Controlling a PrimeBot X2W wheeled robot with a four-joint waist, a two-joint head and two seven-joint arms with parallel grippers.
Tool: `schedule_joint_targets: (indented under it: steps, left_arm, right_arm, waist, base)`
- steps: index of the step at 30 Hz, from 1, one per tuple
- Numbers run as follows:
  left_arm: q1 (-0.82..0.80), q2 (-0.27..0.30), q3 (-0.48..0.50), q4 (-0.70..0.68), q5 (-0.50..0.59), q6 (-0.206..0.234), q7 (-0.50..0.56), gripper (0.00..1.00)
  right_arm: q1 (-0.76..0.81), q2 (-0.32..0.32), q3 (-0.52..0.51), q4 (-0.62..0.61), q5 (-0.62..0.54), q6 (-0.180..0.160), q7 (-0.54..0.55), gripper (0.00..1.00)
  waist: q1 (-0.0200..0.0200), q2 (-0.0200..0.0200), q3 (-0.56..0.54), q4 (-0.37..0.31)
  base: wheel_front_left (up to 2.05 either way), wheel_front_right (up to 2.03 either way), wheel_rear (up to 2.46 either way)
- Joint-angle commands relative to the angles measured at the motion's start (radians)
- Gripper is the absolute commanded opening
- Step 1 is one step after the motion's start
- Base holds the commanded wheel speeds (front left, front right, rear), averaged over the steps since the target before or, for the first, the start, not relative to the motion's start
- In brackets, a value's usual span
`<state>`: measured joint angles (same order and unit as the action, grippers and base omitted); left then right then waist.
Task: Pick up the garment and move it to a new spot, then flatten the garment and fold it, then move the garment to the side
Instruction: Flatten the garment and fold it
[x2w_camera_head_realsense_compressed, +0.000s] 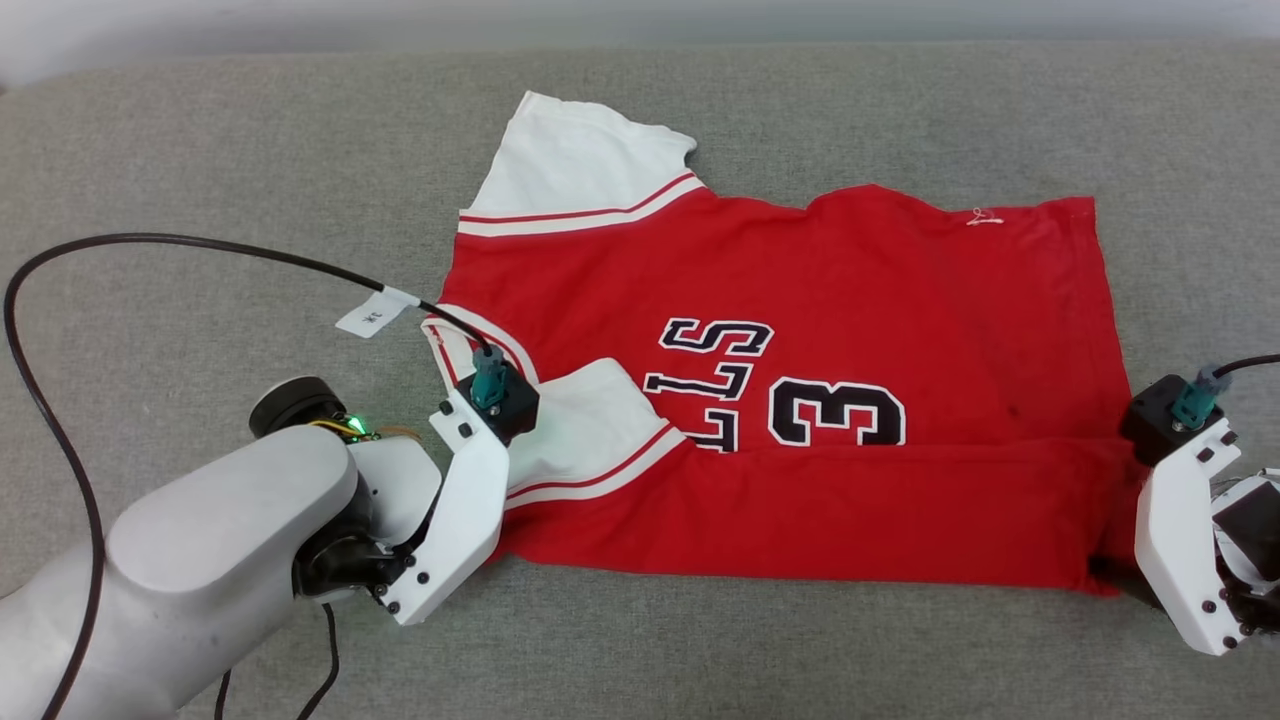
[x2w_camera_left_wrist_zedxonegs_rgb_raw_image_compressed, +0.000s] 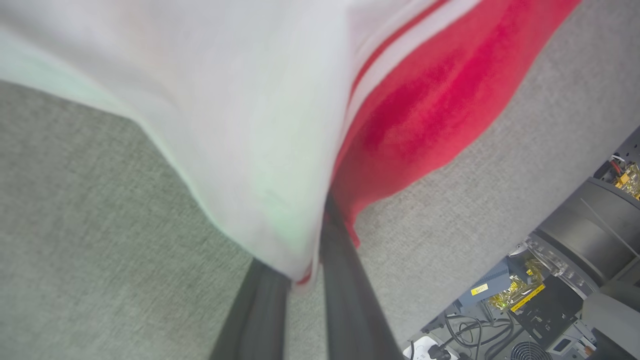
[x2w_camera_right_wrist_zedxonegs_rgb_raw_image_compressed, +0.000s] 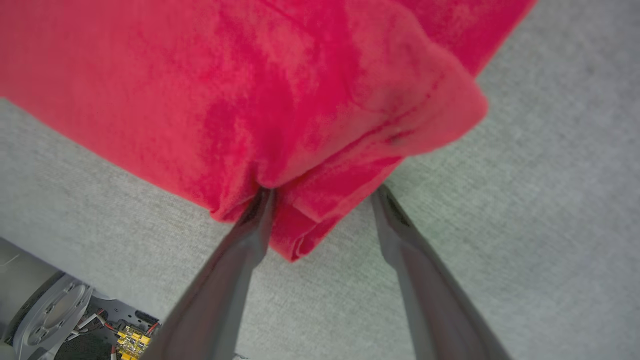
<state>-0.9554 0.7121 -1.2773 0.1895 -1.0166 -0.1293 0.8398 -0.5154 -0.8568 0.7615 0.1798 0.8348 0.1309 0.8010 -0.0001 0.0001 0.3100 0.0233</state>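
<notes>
A red garment (x2w_camera_head_realsense_compressed: 820, 290) with white sleeves is lying spread sideways across the middle of a grey cloth-covered table (x2w_camera_head_realsense_compressed: 200, 130). Its collar end is pointing toward the robot's left and its hem toward the right. The near long edge is lying folded up over part of the black lettering and the number 3. The left claw (x2w_camera_left_wrist_zedxonegs_rgb_raw_image_compressed: 300, 240) is pinching the edge of the near white sleeve, fingers pressed together on the cloth. The right claw (x2w_camera_right_wrist_zedxonegs_rgb_raw_image_compressed: 324, 195) is standing with fingers apart at the near hem corner, with a fold of red cloth sitting between them and touching one finger.
</notes>
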Motion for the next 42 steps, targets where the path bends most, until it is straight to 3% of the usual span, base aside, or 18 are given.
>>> schedule_joint_targets:
  steps: [1,10,22,25,34,35,36,37,42]
  left_arm:
    - [0.006,0.002,-0.004,0.008,-0.001,0.001,-0.008,0.00]
    - [0.051,0.041,-0.003,-0.019,-0.064,0.001,-0.047,0.00]
    - [0.199,0.145,-0.004,-0.142,-0.112,0.001,-0.057,0.00]
    - [0.235,0.151,-0.003,-0.155,-0.113,0.003,-0.059,0.00]
    - [0.293,0.113,-0.003,-0.124,-0.091,0.013,-0.070,0.00]
    - [0.294,0.113,0.000,-0.117,-0.088,0.014,-0.080,0.29]
    - [0.290,0.112,0.002,-0.117,-0.076,0.014,-0.094,1.00]
    - [0.288,0.115,0.007,-0.116,-0.074,0.013,-0.104,1.00]
    - [0.259,0.146,0.049,-0.163,-0.057,0.021,-0.172,1.00]
  right_arm:
    - [0.025,0.029,0.039,0.022,0.011,0.000,-0.007,0.00]
    - [-0.006,-0.072,0.016,-0.028,0.041,-0.001,-0.135,0.00]
    - [0.198,-0.228,-0.030,-0.161,0.112,-0.001,-0.176,0.00]
    - [0.257,-0.231,-0.046,-0.158,0.120,-0.001,-0.173,0.00]
    - [0.343,-0.146,-0.075,-0.089,0.070,-0.001,-0.170,0.00]
    - [0.347,-0.135,-0.084,-0.084,0.065,-0.001,-0.181,0.02]
    - [0.350,-0.124,-0.095,-0.081,0.060,-0.001,-0.192,0.15]
    - [0.353,-0.114,-0.109,-0.077,0.051,-0.001,-0.209,1.00]
    - [0.371,-0.073,-0.212,-0.070,-0.003,-0.001,-0.315,1.00]
  waist:
    - [0.0001,-0.0001,-0.005,-0.004]
    - [0.0001,-0.0001,-0.095,-0.021]
    - [0.0001,-0.0001,-0.179,-0.019]
    - [0.0001,-0.0001,-0.178,-0.017]
    - [0.0001,-0.0001,-0.165,-0.014]
    - [0.0001,-0.0001,-0.167,-0.014]
    - [0.0001,-0.0001,-0.170,-0.013]
    - [0.0001,-0.0001,-0.174,-0.012]
    - [0.0001,-0.0001,-0.201,-0.009]
  base:
    - [0.00,0.00,0.00]
    - [0.00,0.00,0.00]
    - [0.00,0.00,0.00]
    - [0.00,0.00,0.00]
    - [0.00,0.00,0.00]
    - [0.00,0.00,0.00]
    - [0.00,0.00,0.00]
    - [0.00,0.00,0.00]
    - [0.00,0.00,0.00]
